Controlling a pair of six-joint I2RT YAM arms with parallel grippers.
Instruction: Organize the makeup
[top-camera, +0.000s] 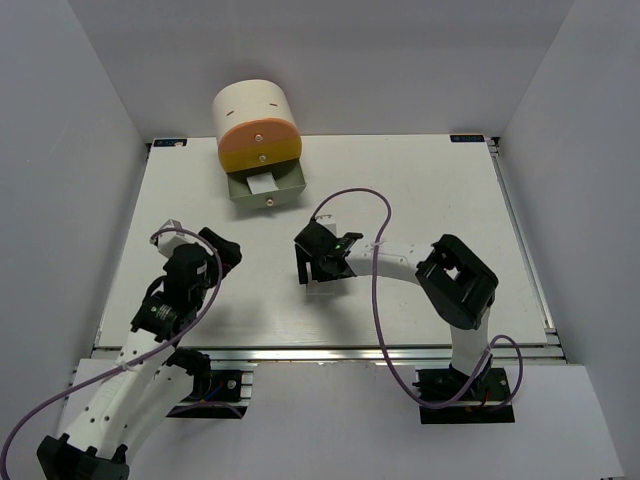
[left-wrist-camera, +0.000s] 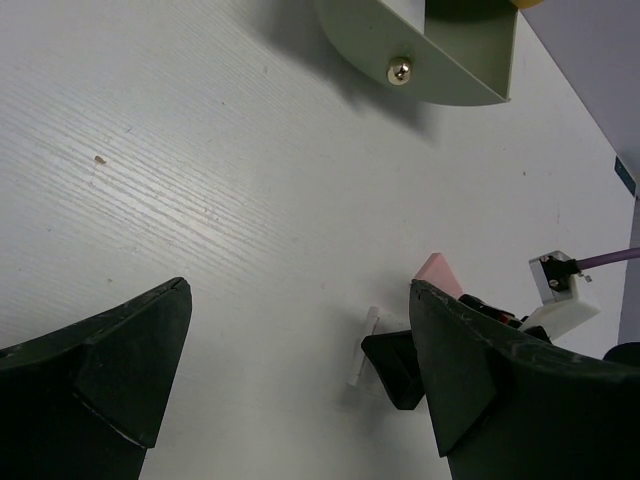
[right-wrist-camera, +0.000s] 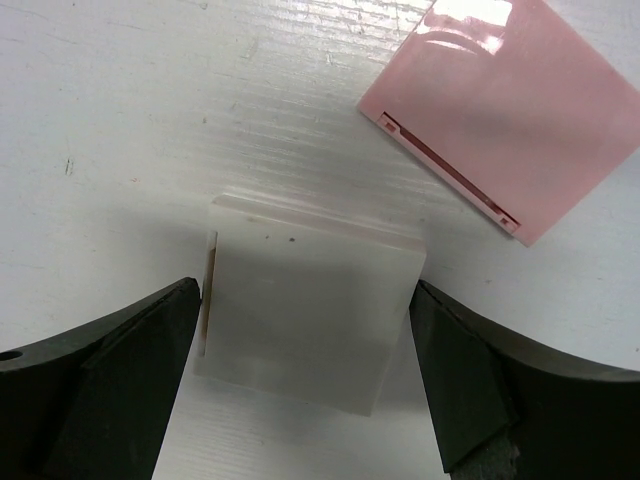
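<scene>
Two flat squares are seen from the right wrist: one white square (right-wrist-camera: 305, 330) and one pink square (right-wrist-camera: 510, 110). Both lie flat on the white table (top-camera: 450, 220), near its middle. The white square is turned slightly off the picture's edges, and no side can be told as the longer. A thin reddish line is seen along its left edge. The pink square lies near it, parted from it by a strip of bare table. It is turned corner-on, so that the edge marked by a thin dark line faces the white square. Whether that line carries writing cannot be told, as it is too small.

The white square is straddled by the right gripper (right-wrist-camera: 304, 295). Its jaws are spread to about the square's width, with one finger at each side, and contact with the edges cannot be told. The left gripper (left-wrist-camera: 300, 330) is spread just as wide, with nothing held between its fingers, and is placed to the left of the squares.

One cream cylinder (top-camera: 250, 105) stands at the far edge, with an orange front and a yellow one below it. One grey-green drawer (top-camera: 270, 203) is pulled out at its foot, and one round metal knob (left-wrist-camera: 400, 68) is fixed to the drawer's front. One pale flat piece (top-camera: 261, 184) is seen inside the drawer.
</scene>
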